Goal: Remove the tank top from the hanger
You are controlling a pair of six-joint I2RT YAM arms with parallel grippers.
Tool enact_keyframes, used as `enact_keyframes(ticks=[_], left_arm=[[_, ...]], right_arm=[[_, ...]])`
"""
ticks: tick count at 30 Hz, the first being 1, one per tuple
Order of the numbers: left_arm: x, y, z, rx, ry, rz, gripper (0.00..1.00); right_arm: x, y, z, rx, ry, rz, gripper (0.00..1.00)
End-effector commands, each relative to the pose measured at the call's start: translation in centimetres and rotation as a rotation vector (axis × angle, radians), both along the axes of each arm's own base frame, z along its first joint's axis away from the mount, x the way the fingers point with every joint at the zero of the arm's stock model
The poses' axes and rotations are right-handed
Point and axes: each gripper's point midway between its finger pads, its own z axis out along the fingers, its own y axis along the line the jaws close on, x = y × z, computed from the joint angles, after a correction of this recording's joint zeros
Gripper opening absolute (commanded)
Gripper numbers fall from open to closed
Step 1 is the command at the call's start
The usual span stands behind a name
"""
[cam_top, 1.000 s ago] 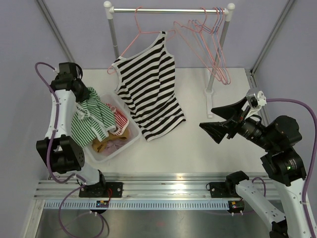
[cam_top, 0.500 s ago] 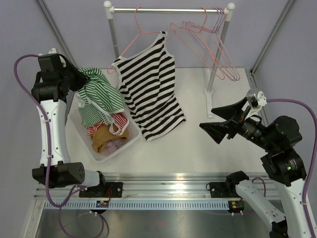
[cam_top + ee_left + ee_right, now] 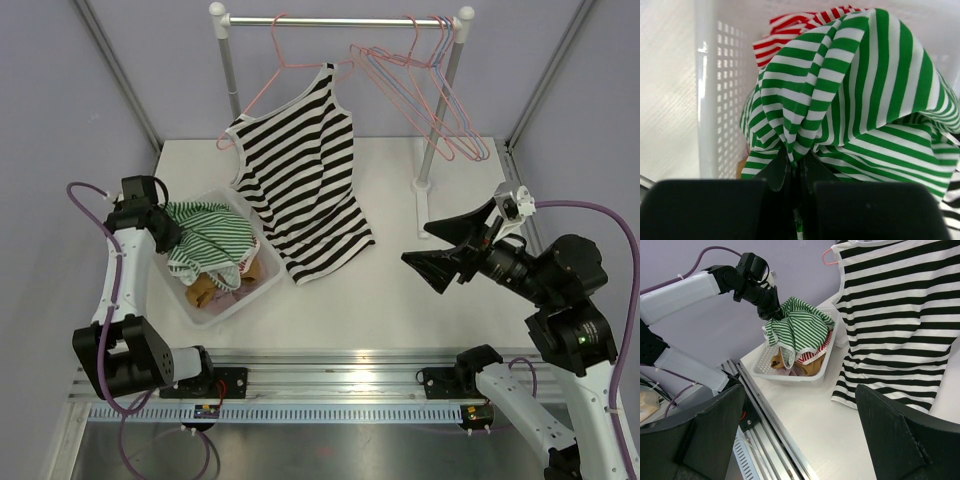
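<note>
The black-and-white striped tank top (image 3: 300,190) hangs on a pink hanger (image 3: 285,70) from the rail, its hem lying on the table; it also shows in the right wrist view (image 3: 895,315). My left gripper (image 3: 165,228) is shut on a green-and-white striped garment (image 3: 205,235) and holds it over the white basket (image 3: 235,300). In the left wrist view the jaws (image 3: 799,165) pinch a bunch of the green cloth (image 3: 850,90). My right gripper (image 3: 445,250) is open and empty, above the table to the right of the tank top, apart from it.
The basket (image 3: 790,377) also holds red-striped and tan clothes. Several empty pink and purple hangers (image 3: 430,90) hang at the right end of the rail (image 3: 340,20). The rack's right post stands on the table (image 3: 425,185). Metal rails run along the near edge.
My left arm lifted the green striped garment high above the basket, then came down with it to the basket's left side. The right arm and the tank top have stayed put.
</note>
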Motion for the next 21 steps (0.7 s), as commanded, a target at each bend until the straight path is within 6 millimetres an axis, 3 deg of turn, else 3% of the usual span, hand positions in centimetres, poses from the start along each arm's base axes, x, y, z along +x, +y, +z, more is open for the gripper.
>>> enact_keyframes(ticks=[1,4,5,7,8,12,15,17,19,20,21], left_arm=[[2.0,2.0,1.1,0.109,-0.048,0.019,0.0],[3.3,0.5,-0.3,0.12,0.048,-0.08,0.0],[3.7,0.0,-2.5,0.099,0.116,-0.118,0.0],[4.4,-1.6,-4.2,0.045,0.159,-0.188,0.0],[4.4,-1.7,-6.4,0.027,0.229,-0.197,0.0],[3.3,-1.4,-10.3,0.027,0.378,-0.196,0.0],[2.3,-0.4,-11.4,0.073,0.459,-0.184,0.0],[2.6,-0.1,-10.8,0.097,0.463,-0.192,0.0],[2.7,0.8,-8.9,0.162,0.449,-0.188,0.0],[3.9,1.2,-7.0,0.189,0.403,-0.187,0.03],[3.7,1.9,-5.7,0.231,0.408,-0.179,0.18]], right_arm=[[0.2,0.5,0.5,0.024,-0.009,0.027,0.99],[0.6,1.0,0.5,0.039,0.001,0.048,1.0],[0.7,1.1,0.5,0.041,0.006,0.052,1.0],[0.9,1.3,0.3,0.038,0.02,0.063,0.99],[0.8,1.4,0.4,0.038,0.018,0.068,0.99],[0.7,1.4,0.3,0.039,0.021,0.079,0.99],[0.4,1.5,0.1,0.044,0.023,0.09,1.0],[0.1,1.5,0.0,0.048,0.026,0.097,0.99],[0.1,1.5,0.0,0.052,0.032,0.094,0.99],[0.2,1.5,-0.1,0.062,0.047,0.088,0.99],[0.5,1.6,-0.1,0.067,0.057,0.082,0.99]])
